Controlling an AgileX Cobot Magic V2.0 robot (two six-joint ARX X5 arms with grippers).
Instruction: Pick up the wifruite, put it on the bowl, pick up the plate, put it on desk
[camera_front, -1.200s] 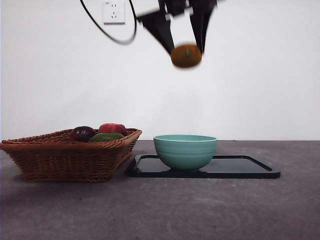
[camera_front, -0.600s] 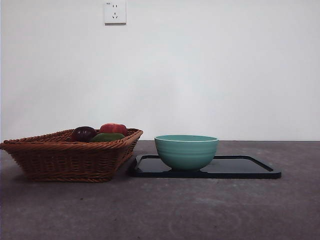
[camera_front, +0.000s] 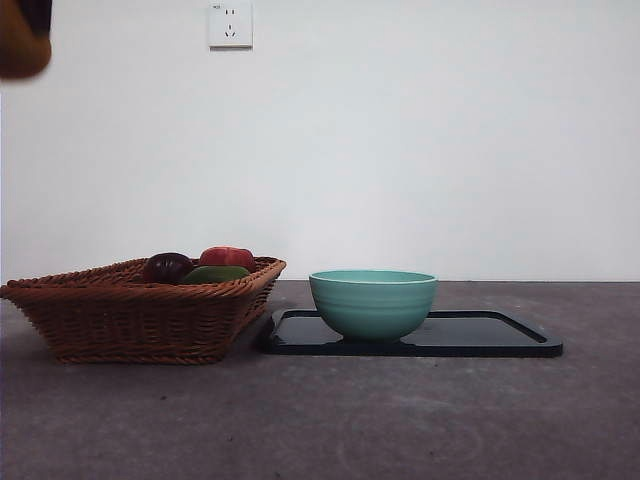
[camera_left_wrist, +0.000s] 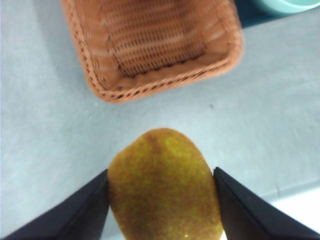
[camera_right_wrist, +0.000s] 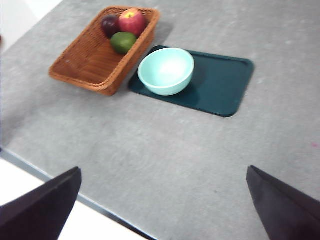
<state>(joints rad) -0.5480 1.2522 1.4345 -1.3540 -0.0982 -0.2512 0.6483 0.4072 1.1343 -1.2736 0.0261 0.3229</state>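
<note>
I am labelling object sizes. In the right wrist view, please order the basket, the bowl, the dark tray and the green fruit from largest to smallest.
1. basket and dark tray: look about alike, so I do not rank them
2. bowl
3. green fruit

No legible text, label, brand, number or sign appears in any view. The white wall socket (camera_front: 229, 24), at about 11 o'clock in the front view, carries a tiny dark mark at its upper left corner, too small to read. The wifruite (camera_left_wrist: 165, 187), bowl (camera_front: 372, 303), wicker basket (camera_front: 140, 310) and dark tray (camera_front: 500, 335) bear no readable markings.
</note>
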